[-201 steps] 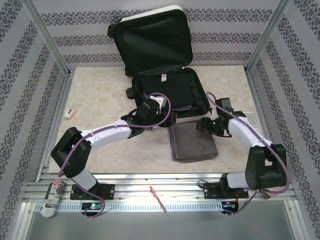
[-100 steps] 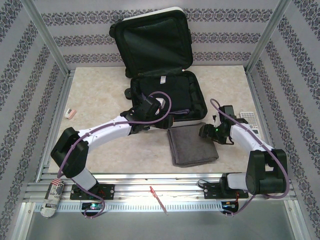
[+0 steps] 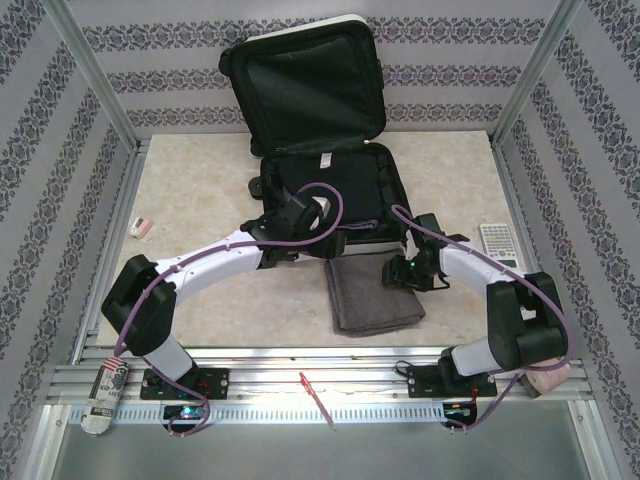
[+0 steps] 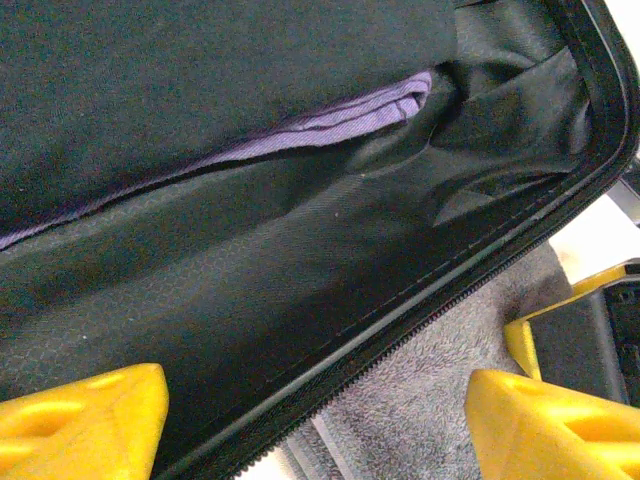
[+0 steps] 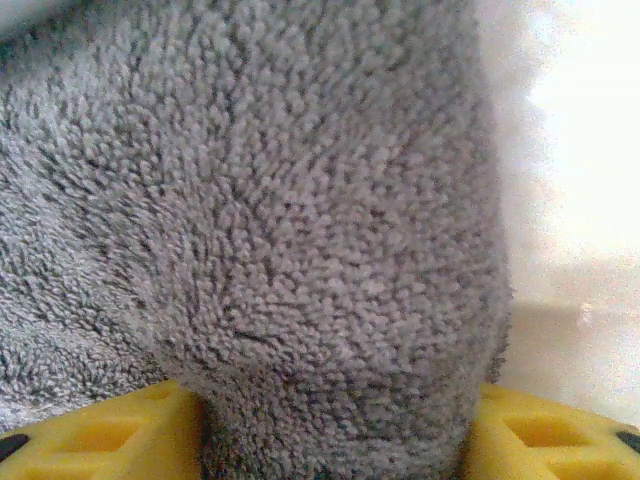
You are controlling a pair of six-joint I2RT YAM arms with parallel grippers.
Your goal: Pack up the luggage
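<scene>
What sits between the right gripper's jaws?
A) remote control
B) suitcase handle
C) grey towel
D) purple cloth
C: the right wrist view shows the fluffy grey towel bunched between the yellow jaws of the right gripper.

Beige table (image 3: 200, 200), open luggage (image 3: 340, 185) at back, grey towel (image 3: 365, 300) beside it, remote (image 3: 497, 241) at right edge
</scene>
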